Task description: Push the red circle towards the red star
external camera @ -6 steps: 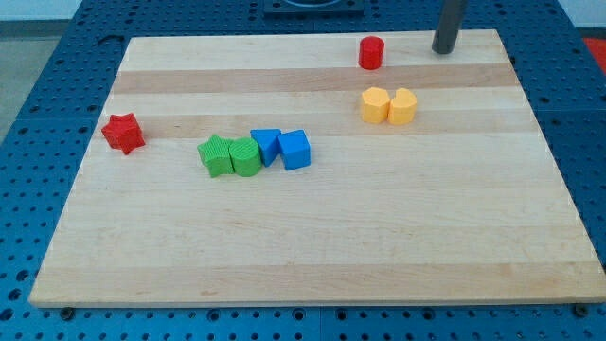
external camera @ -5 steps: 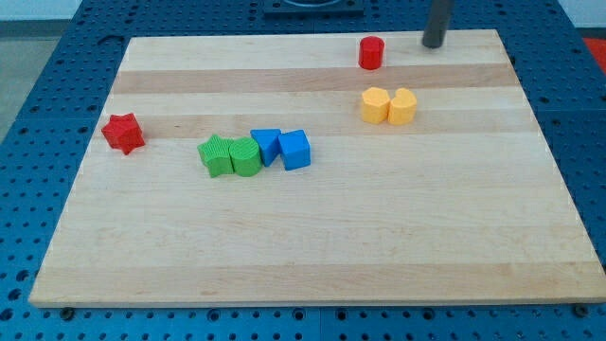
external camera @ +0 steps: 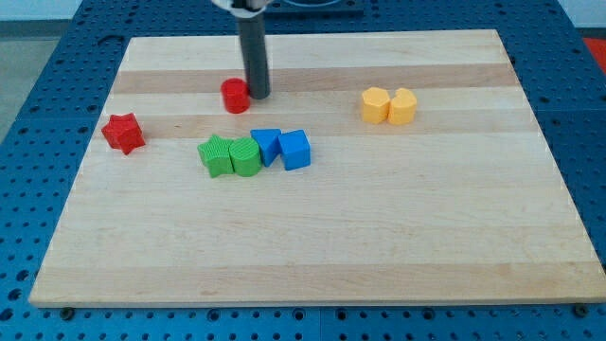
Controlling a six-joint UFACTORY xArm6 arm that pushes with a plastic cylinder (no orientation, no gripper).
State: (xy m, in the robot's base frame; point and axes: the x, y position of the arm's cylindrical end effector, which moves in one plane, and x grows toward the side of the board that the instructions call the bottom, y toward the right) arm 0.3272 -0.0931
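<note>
The red circle (external camera: 235, 96) stands on the wooden board, left of centre near the view's top. My tip (external camera: 258, 97) is right against its right side. The red star (external camera: 123, 133) lies near the board's left edge, down and to the left of the circle, well apart from it.
Below the circle sits a row of two green blocks (external camera: 229, 156) and two blue blocks (external camera: 282, 148), touching each other. Two yellow blocks (external camera: 389, 105) sit side by side at the right. The wooden board (external camera: 312, 237) lies on a blue pegboard (external camera: 28, 104).
The tip has swept from the board's top right to the left. The red circle has moved a long way left and slightly down, closer to the red star.
</note>
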